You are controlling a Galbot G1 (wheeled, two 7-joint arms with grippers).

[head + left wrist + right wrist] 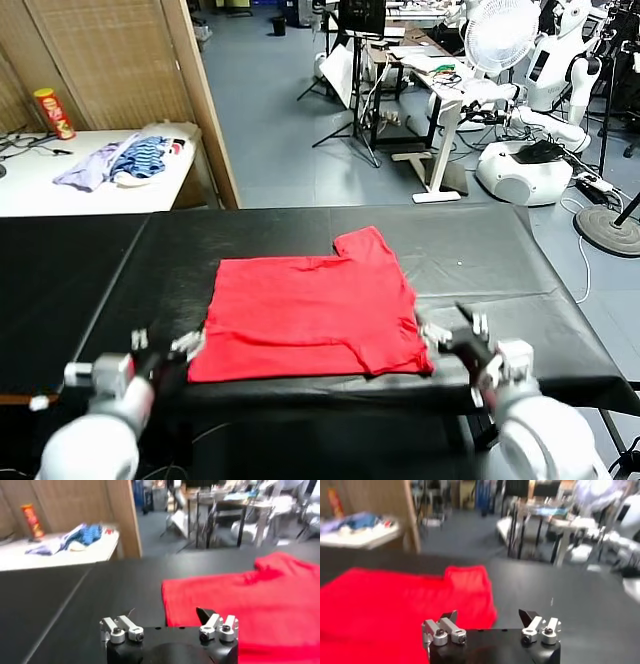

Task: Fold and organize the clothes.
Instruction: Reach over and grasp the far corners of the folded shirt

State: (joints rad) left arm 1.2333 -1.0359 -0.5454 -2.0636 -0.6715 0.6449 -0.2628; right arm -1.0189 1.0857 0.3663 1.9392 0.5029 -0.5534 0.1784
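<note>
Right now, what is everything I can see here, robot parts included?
T-shirt: one, bright red, lying flat and partly folded on the black table, one sleeve sticking out at its far edge.
Black table: one, black cover, directly before the robot.
White side table: one, white, far left.
Lilac garment: one, crumpled on the white side table.
Blue-striped garment: one, beside the lilac garment.
Canister: one, red and yellow, upright on the white side table.
Fan: one, white, far right background.
Left gripper: one, open, at the shirt's near left corner, holding nothing.
Right gripper: one, open, at the shirt's near right corner, holding nothing.
</note>
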